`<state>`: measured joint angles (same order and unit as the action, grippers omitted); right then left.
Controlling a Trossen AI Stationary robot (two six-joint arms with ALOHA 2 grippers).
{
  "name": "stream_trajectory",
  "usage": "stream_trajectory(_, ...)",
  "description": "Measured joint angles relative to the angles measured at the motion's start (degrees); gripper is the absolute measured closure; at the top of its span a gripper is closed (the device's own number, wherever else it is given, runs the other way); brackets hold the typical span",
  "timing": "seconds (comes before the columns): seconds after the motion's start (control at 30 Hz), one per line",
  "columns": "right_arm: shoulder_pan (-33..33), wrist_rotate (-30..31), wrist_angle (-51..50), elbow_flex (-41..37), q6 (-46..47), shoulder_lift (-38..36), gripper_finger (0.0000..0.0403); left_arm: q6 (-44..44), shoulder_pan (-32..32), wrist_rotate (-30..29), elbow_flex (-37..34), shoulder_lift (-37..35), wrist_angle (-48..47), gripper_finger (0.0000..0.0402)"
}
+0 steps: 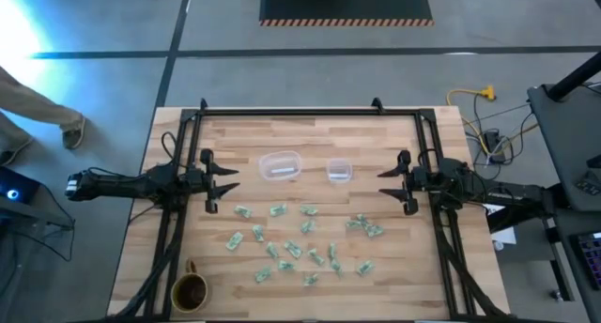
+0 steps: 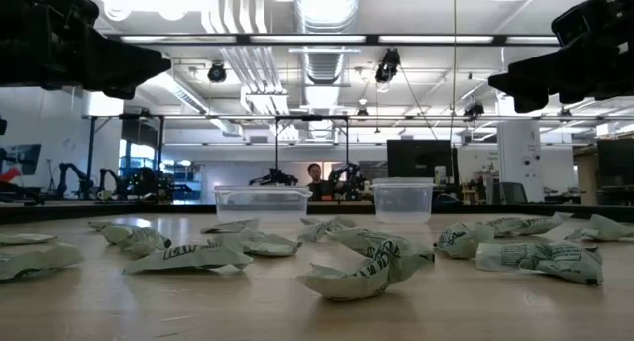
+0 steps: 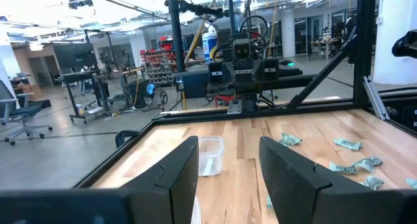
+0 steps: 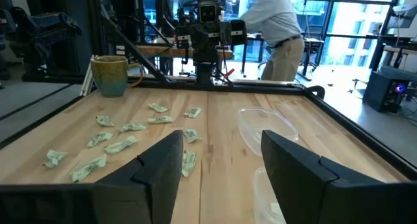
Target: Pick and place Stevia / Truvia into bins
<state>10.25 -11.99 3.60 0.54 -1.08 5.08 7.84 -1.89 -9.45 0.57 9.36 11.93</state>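
While both arms wait at the table's side edges in the high view, the left gripper [image 1: 223, 184] and right gripper [image 1: 392, 185] are part open, holding nothing. Stevia packets [image 1: 300, 237] lie scattered mid-table toward the near edge; the rounded bin [image 1: 280, 165] and square bin [image 1: 339, 170] sit beyond them. A brown mug [image 1: 190, 291] stands at the near left corner.

Low view: crumpled packets [image 2: 369, 269] lie before both bins.

Left wrist view: open fingers [image 3: 174, 172] touch nothing.

Right wrist view: fingers [image 4: 163, 160] part open, empty.
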Motion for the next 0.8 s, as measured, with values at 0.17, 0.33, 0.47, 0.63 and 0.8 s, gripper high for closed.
stream_trajectory(0.17, 0.01, 0.00, 0.20, -0.01, 0.00, -0.01, 0.0204, 0.00, 0.00, 0.00, -0.01, 0.01, -0.01, 0.0256)
stream_trajectory(0.33, 0.01, 0.00, 4.29, -0.01, -0.57, 0.00, 0.0204, -0.01, 0.00, -0.01, 0.00, -0.01, 0.01, 0.0256)
stream_trajectory(0.47, 0.01, 0.00, 11.32, -0.01, -2.78, 0.00, 0.0204, -0.02, 0.00, 0.00, 0.00, 0.00, -0.01, 0.0256)
stream_trajectory(0.63, -0.01, 0.00, 16.62, 0.01, -2.07, -0.02, 0.0204, -0.01, 0.00, 0.00, 0.00, -0.01, 0.00, 0.0256)
stream_trajectory(0.8, 0.00, 0.00, 16.36, 0.00, -1.92, -0.02, 0.0204, 0.00, 0.00, 0.00, 0.00, 0.01, 0.01, 0.0256)
